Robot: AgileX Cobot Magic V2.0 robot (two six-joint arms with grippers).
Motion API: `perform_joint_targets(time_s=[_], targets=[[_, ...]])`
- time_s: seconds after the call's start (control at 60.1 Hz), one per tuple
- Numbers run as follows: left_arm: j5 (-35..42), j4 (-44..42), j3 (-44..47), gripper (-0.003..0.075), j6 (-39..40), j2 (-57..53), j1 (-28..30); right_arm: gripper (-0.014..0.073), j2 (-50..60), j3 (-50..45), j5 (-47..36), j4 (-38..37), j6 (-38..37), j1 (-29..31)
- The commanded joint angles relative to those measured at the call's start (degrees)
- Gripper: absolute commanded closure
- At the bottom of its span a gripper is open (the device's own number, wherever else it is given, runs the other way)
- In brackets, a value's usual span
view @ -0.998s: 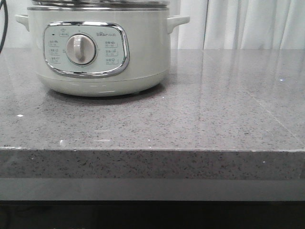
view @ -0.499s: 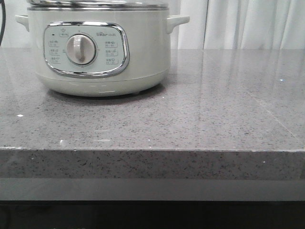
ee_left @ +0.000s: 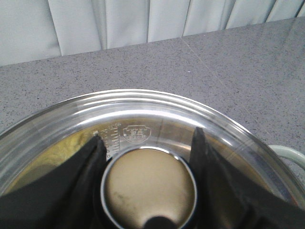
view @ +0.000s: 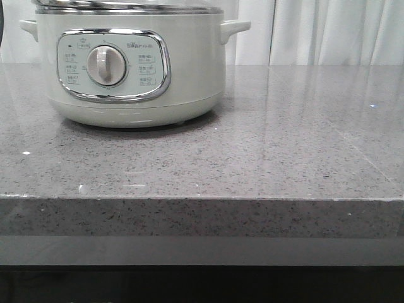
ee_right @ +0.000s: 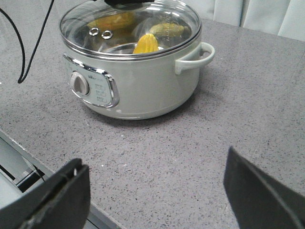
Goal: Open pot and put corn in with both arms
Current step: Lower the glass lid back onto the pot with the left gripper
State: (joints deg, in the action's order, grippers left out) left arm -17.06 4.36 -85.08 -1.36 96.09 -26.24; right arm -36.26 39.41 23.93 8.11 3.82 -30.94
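Left fingers (ee_left: 147, 157) straddle the lid knob (ee_left: 150, 188), contact unclear; right fingers (ee_right: 155, 191) wide, empty. Pot (view: 129, 69) on bench (view: 252, 158) has barely shifted; lid stays on, corn (ee_right: 146, 44) inside.

1. The pot (view: 129, 69), a pale cream-green cooker with a chrome-framed dial panel, is sitting upright in the upper left of the front view, its glass lid (ee_right: 128, 26) resting closed on it.
2. The corn (ee_right: 146, 44), bright yellow, is lying inside beneath the lid.

cable at left edge (view: 2, 25) receded
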Motion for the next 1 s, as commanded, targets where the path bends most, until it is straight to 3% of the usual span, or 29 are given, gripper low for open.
perform_joint_targets(time_s=[0.0,0.183,0.632,0.981], targets=[[1.46,2.95,-1.92,0.0337,-0.12,-3.05,0.08,0.0,0.25,1.51,-4.04,-0.01,0.36,0.36],[0.53,6.92,-1.92,0.0316,-0.12,-3.18,0.08,0.0,0.25,1.51,-4.04,-0.01,0.36,0.36],[-0.91,5.62,-4.47,0.0263,-0.12,-4.31,0.46,0.0,0.25,1.51,-3.98,-0.01,0.36,0.36],[-5.95,5.23,-4.5,0.0264,-0.12,-13.14,7.96,0.0,0.25,1.51,-3.98,-0.01,0.36,0.36]])
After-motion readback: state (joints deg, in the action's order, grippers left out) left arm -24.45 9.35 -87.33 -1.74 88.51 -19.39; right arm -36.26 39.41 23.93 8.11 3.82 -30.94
